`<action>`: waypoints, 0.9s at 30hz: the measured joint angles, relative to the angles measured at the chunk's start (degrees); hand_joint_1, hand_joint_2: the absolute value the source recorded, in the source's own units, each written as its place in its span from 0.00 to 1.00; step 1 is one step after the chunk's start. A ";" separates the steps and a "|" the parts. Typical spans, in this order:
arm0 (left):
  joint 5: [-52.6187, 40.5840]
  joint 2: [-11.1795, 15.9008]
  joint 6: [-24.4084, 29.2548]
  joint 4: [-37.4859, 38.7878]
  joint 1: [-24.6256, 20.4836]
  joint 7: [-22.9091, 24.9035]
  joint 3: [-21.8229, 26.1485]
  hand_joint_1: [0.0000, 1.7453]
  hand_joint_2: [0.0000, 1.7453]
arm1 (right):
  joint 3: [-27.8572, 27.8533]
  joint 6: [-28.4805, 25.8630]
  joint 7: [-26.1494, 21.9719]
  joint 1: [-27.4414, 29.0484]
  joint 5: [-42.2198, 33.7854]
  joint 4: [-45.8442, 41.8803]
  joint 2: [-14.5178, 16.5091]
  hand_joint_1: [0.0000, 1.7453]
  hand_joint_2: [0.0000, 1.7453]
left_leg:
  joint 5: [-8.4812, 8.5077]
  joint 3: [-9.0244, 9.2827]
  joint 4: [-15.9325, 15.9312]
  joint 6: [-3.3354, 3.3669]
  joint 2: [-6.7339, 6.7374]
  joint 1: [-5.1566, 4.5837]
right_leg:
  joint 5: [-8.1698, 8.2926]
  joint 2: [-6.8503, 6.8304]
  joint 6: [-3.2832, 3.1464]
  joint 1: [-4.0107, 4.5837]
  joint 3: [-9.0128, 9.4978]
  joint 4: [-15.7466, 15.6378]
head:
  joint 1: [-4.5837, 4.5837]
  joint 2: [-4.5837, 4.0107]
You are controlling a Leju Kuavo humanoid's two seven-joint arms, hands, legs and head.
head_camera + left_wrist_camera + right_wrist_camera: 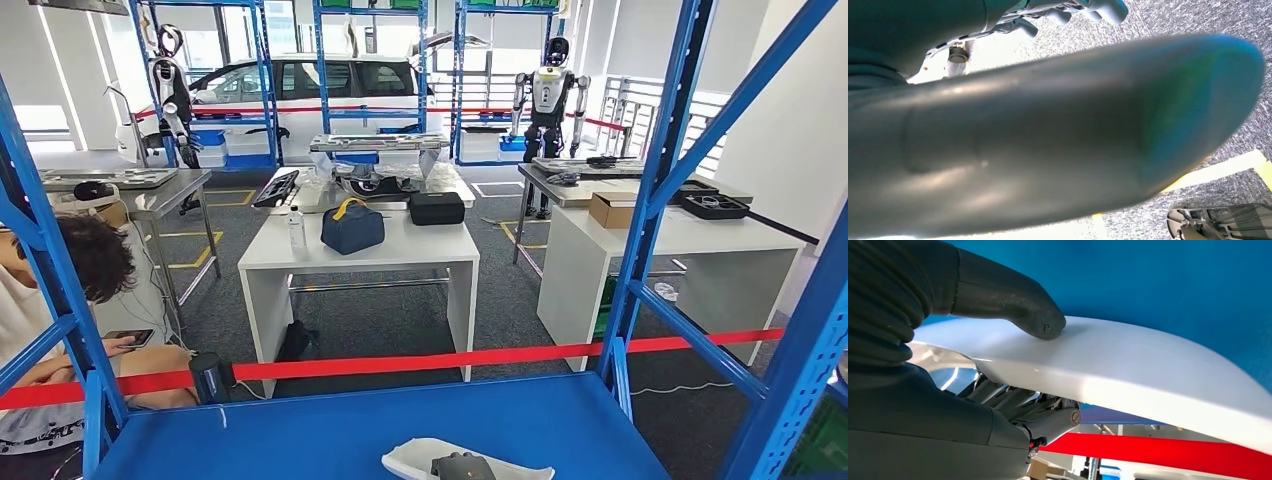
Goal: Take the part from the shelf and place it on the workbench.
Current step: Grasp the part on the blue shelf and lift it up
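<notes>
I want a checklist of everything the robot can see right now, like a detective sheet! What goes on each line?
Surface: blue shelf deck, bare apart from the part.
Job's things: white curved part lies on the shelf, near its front edge.
Clutter: white table beyond the shelf carries a navy bag, a black case and a bottle.
Hands: right hand grips the white part, thumb on top, fingers underneath. Left hand is too close and blurred to judge.
Cables: thin cable on the floor by the right table.
Surroundings: red barrier tape, a seated person at left, a white car, another humanoid robot.
</notes>
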 joint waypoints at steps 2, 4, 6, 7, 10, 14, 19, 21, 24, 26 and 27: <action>0.00 0.00 -0.01 0.00 0.00 0.00 0.00 0.00 0.00 | 0.00 0.01 0.01 0.00 0.01 0.00 0.02 1.00 1.00 | 0.00 0.03 0.00 0.00 0.00 0.00 | 0.00 0.00 0.01 0.00 0.03 0.00 | 0.00 0.00; 0.00 0.00 -0.01 0.00 0.00 -0.01 0.00 0.00 0.00 | 0.00 0.07 -0.02 0.00 0.02 0.00 0.03 1.00 1.00 | 0.01 0.06 0.00 0.01 0.00 0.00 | 0.01 0.00 0.01 0.00 0.05 0.00 | 0.00 0.00; 0.00 0.00 -0.02 0.01 0.01 -0.06 0.00 0.00 0.00 | 0.00 0.14 -0.05 0.00 0.04 0.00 0.04 1.00 1.00 | 0.01 0.08 0.00 0.01 0.00 0.00 | 0.01 0.00 0.01 0.00 0.07 0.00 | 0.00 0.00; 0.00 0.00 -0.06 0.02 0.01 -0.10 0.00 0.00 0.00 | 0.00 0.16 -0.07 0.00 0.07 0.00 0.04 1.00 1.00 | 0.01 0.08 0.00 0.01 0.00 0.00 | 0.01 0.00 0.01 0.00 0.08 0.00 | 0.00 0.00; -0.04 0.00 -0.30 0.01 0.01 -0.19 0.00 0.00 0.00 | 0.00 0.16 -0.08 -0.01 0.15 0.01 0.04 1.00 1.00 | 0.01 0.09 0.00 0.01 0.00 0.00 | 0.00 0.00 0.01 0.01 0.08 0.00 | 0.00 0.00; -0.24 0.00 -0.46 0.00 0.01 -0.51 0.00 0.00 0.00 | 0.00 0.16 -0.22 -0.02 0.21 0.00 0.04 1.00 1.00 | 0.01 0.09 0.00 0.01 0.01 0.00 | 0.00 0.00 0.01 0.01 0.09 0.00 | 0.00 0.00; 0.02 0.00 -0.43 0.00 0.00 -1.55 0.07 0.00 1.00 | 0.00 0.02 -0.27 -0.02 0.19 0.00 0.04 1.00 1.00 | 0.01 0.10 0.00 0.01 0.01 0.00 | 0.00 0.00 0.01 0.00 0.08 0.00 | 0.00 0.00; 0.31 -0.01 -0.14 0.00 0.00 -1.68 0.27 0.00 1.00 | 0.00 -0.02 -0.33 -0.03 0.15 0.00 0.04 1.00 1.00 | 0.01 0.10 0.00 0.01 0.01 0.00 | 0.01 0.00 0.01 0.00 0.08 0.00 | 0.00 0.00; 0.62 -0.02 0.20 0.00 -0.01 -1.50 0.67 0.00 1.00 | -0.01 -0.69 -0.81 -0.09 -0.40 0.00 0.04 1.00 1.00 | 0.01 0.10 0.00 0.01 0.01 0.00 | 0.01 0.00 0.01 0.00 0.08 0.00 | 0.00 0.00; 0.58 -0.02 0.06 0.00 0.00 -0.93 0.85 0.00 1.00 | -0.29 -2.12 -2.32 -0.26 -1.95 -0.04 0.08 1.00 1.00 | 0.01 0.09 0.00 0.01 0.01 0.00 | 0.01 0.00 0.02 0.01 0.08 0.01 | 0.00 0.00; 0.48 -0.02 -0.05 0.00 0.01 -0.59 0.90 0.00 1.00 | -0.61 -3.13 -3.57 -0.40 -3.07 -0.18 0.14 1.00 1.00 | 0.01 0.08 0.00 0.01 0.01 0.00 | 0.02 0.00 0.03 0.01 0.08 0.01 | 0.00 0.00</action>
